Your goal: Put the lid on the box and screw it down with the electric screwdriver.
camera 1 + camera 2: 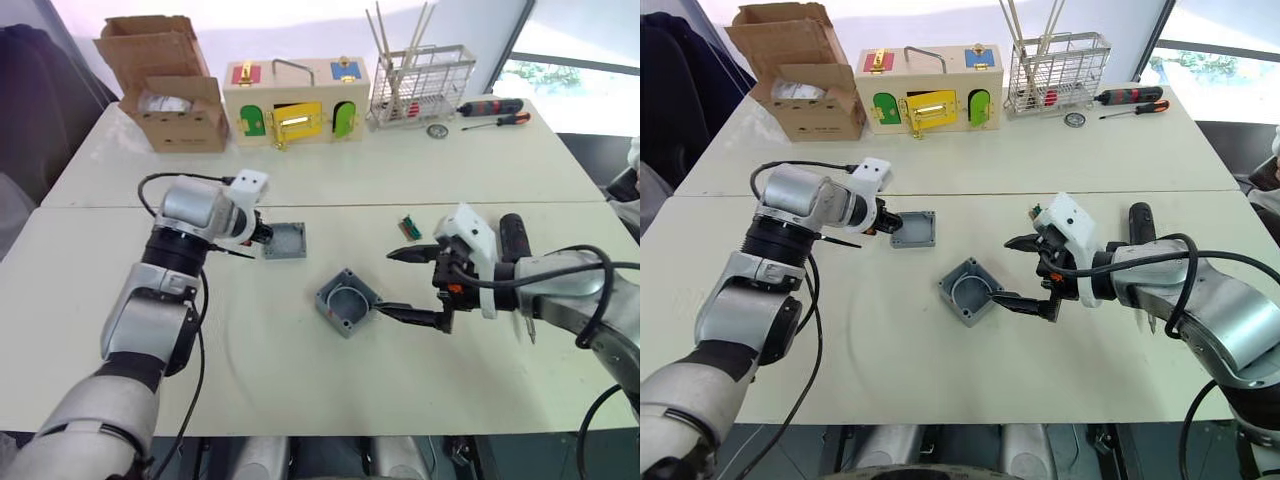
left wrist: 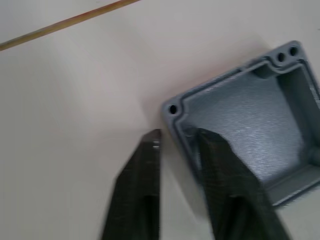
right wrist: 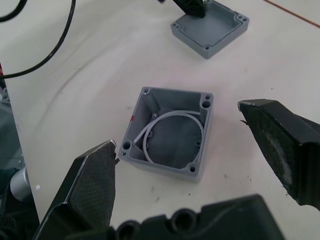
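Back of table (image 1: 420, 165): cardboard box (image 1: 170, 85), wooden box w/ coloured doors (image 1: 296, 100), wire rack (image 1: 420, 85), 2 hand screwdrivers (image 1: 492, 108)

The white table (image 1: 420, 170) carries the open grey box (image 1: 347, 301) near its middle, the lid (image 1: 285, 240) just beyond it, and the electric screwdriver (image 1: 514, 236). Along the far edge stand a cardboard box (image 1: 170, 85), a wooden box (image 1: 295, 100), a wire rack (image 1: 422, 85) and two hand screwdrivers (image 1: 492, 112).

There is one grey box (image 1: 346, 300), one grey lid (image 1: 285, 240) and one black electric screwdriver (image 1: 514, 237). At the back stand one brown cardboard box (image 1: 170, 85), one wooden box with coloured doors (image 1: 295, 100) and one wire rack (image 1: 422, 85). Beside the rack lie two hand screwdrivers (image 1: 494, 112). Two grippers are visible, the left gripper (image 1: 262, 234) and the right gripper (image 1: 406, 286)
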`<action>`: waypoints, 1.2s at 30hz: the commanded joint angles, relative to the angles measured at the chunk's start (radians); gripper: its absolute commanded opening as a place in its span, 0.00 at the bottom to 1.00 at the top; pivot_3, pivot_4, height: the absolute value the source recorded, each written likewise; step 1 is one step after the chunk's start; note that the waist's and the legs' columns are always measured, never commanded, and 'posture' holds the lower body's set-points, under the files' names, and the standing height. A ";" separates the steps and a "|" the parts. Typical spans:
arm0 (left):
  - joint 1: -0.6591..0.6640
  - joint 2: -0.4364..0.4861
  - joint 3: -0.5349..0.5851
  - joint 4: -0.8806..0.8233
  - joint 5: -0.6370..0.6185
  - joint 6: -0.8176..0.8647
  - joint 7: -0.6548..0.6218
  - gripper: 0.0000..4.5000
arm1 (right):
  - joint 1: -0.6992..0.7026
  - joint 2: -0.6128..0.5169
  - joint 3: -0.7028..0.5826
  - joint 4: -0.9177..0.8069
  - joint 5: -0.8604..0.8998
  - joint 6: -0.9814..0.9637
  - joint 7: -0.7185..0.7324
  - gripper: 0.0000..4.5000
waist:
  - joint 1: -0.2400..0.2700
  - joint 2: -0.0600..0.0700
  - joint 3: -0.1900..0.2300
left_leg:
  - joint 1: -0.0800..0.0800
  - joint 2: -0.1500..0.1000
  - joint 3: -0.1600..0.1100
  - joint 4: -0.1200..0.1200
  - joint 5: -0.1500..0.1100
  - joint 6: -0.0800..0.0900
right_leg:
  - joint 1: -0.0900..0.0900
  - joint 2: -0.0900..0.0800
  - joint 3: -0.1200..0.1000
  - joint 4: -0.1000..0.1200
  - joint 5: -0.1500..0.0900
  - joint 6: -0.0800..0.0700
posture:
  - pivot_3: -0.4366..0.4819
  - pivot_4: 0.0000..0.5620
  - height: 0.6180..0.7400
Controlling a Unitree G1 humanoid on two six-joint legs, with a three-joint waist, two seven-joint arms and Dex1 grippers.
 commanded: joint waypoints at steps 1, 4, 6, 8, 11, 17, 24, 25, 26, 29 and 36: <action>0.037 -0.011 0.017 0.013 0.006 0.019 0.017 0.01 | 0.005 0.001 -0.058 -0.025 0.009 0.004 -0.010 1.00 | 0.000 0.000 0.000 | 0.000 0.000 0.000 0.000 0.000 0.000 | 0.000 0.000 0.000 0.000 0.000 0.000 | 0.48 0.27 0.92; 0.049 -0.017 0.047 -0.009 0.005 0.018 0.033 0.01 | 0.007 0.021 -0.090 -0.007 0.037 0.015 -0.018 1.00 | 0.000 0.000 -0.001 | 0.000 0.000 0.000 0.000 0.000 0.000 | 0.000 0.000 0.000 0.000 0.000 0.000 | 0.48 0.27 0.92; 0.063 -0.011 0.064 -0.048 0.003 -0.023 0.035 0.01 | 0.001 0.057 -0.124 0.023 0.066 0.018 -0.031 1.00 | 0.000 0.000 -0.001 | 0.000 0.000 0.000 0.000 0.000 0.000 | 0.000 0.000 0.000 0.000 0.000 0.000 | 0.48 0.27 0.92; 0.109 0.018 0.083 -0.158 0.006 -0.241 -0.003 0.01 | -0.049 0.165 -0.175 0.103 0.100 0.010 -0.110 1.00 | -0.002 -0.001 -0.001 | 0.000 0.000 0.000 0.000 0.000 0.000 | 0.000 0.000 0.000 0.001 0.000 0.000 | 0.48 0.27 0.92; 0.161 -0.001 0.214 -0.270 -0.047 -0.543 -0.013 0.01 | -0.164 0.351 -0.234 0.235 0.140 0.011 -0.259 1.00 | -0.004 -0.001 -0.001 | -0.001 0.001 0.001 0.001 0.001 -0.001 | -0.003 -0.001 0.002 0.002 0.000 0.000 | 0.48 0.27 0.92; 0.223 -0.058 0.305 -0.382 -0.085 -0.854 0.005 0.01 | -0.336 0.605 -0.174 0.460 0.083 0.005 -0.406 1.00 | -0.003 -0.001 -0.001 | -0.005 -0.001 0.001 -0.001 0.001 -0.002 | -0.008 -0.002 0.001 0.002 0.001 -0.001 | 0.48 0.27 0.92; 0.266 -0.103 0.278 -0.450 -0.084 -0.892 0.031 0.01 | -0.400 0.692 -0.146 0.493 0.090 0.005 -0.392 1.00 | -0.008 -0.001 -0.001 | -0.005 -0.002 0.000 0.002 0.001 -0.002 | -0.007 -0.003 0.001 0.003 0.001 -0.001 | 0.48 0.27 0.92; 0.275 -0.110 0.272 -0.461 -0.089 -0.890 0.032 0.01 | -0.404 0.692 -0.143 0.493 0.095 0.009 -0.379 1.00 | -0.009 -0.001 -0.001 | -0.005 -0.002 0.000 0.002 0.001 -0.002 | -0.007 -0.003 0.000 0.004 0.001 -0.001 | 0.48 0.27 0.92; 0.281 -0.115 0.268 -0.468 -0.093 -0.888 0.032 0.01 | -0.406 0.691 -0.142 0.492 0.099 0.012 -0.369 1.00 | -0.010 -0.001 -0.001 | -0.005 -0.002 0.000 0.001 0.001 -0.002 | -0.007 -0.002 0.000 0.004 0.001 -0.001 | 0.48 0.27 0.92; 0.295 -0.128 0.259 -0.502 -0.102 -0.875 0.036 0.01 | -0.408 0.691 -0.147 0.498 0.104 0.019 -0.354 1.00 | -0.019 -0.001 -0.001 | -0.005 -0.002 0.000 0.001 0.000 -0.001 | -0.007 -0.002 0.000 0.004 0.001 -0.001 | 0.48 0.27 0.92; 0.294 -0.152 0.242 -0.519 -0.118 -0.854 0.030 0.01 | -0.396 0.697 -0.147 0.509 0.094 0.018 -0.348 1.00 | -0.032 -0.001 -0.001 | -0.005 -0.002 0.000 0.000 0.000 -0.001 | -0.007 -0.002 0.000 0.004 0.001 -0.001 | 0.48 0.27 0.92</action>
